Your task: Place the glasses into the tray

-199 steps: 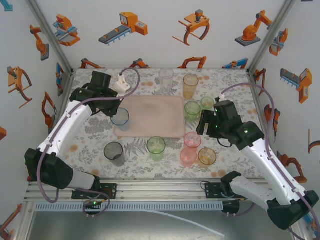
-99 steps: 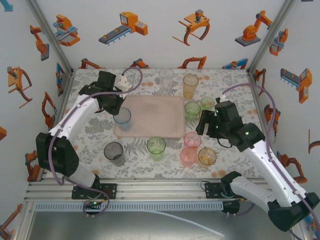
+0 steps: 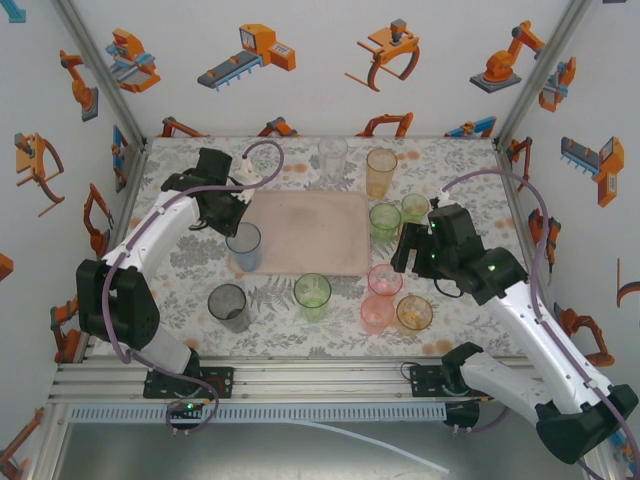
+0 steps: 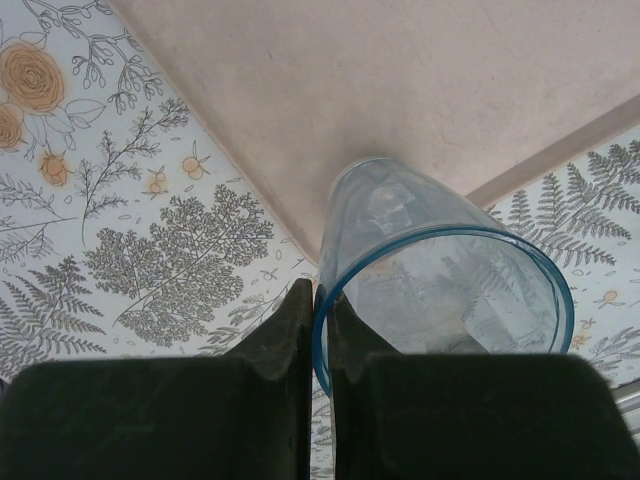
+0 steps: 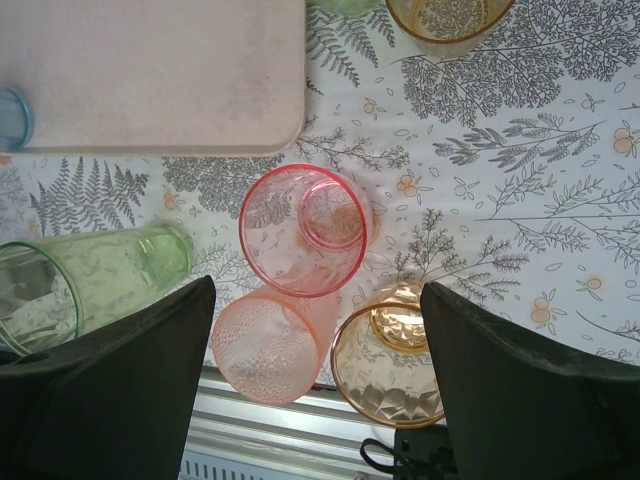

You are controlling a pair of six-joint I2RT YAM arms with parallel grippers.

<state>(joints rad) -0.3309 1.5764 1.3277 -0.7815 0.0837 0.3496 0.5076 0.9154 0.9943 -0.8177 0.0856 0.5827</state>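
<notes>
My left gripper (image 3: 234, 226) is shut on the rim of a blue glass (image 3: 243, 247), one finger inside the rim and one outside (image 4: 322, 300). The blue glass (image 4: 440, 290) is at the front left corner of the pink-beige tray (image 3: 305, 232), its base over the tray's edge (image 4: 400, 90). My right gripper (image 3: 408, 262) hangs open and holds nothing (image 5: 315, 335). Below it stand a pink glass (image 5: 300, 230), a peach glass (image 5: 270, 345) and an amber glass (image 5: 390, 355). A green glass (image 5: 90, 275) stands left of them.
A grey glass (image 3: 228, 306) and a green glass (image 3: 313, 296) stand in front of the tray. Right of the tray are two green glasses (image 3: 384, 221) (image 3: 416, 207). Behind it are a tall orange glass (image 3: 381, 172) and a clear one (image 3: 333, 155). The table's metal front rail (image 5: 290, 425) lies well in front of my right gripper.
The left arm has swung so its gripper and the blue glass sit slightly nearer the front, at the tray's corner. The right gripper has barely moved.
</notes>
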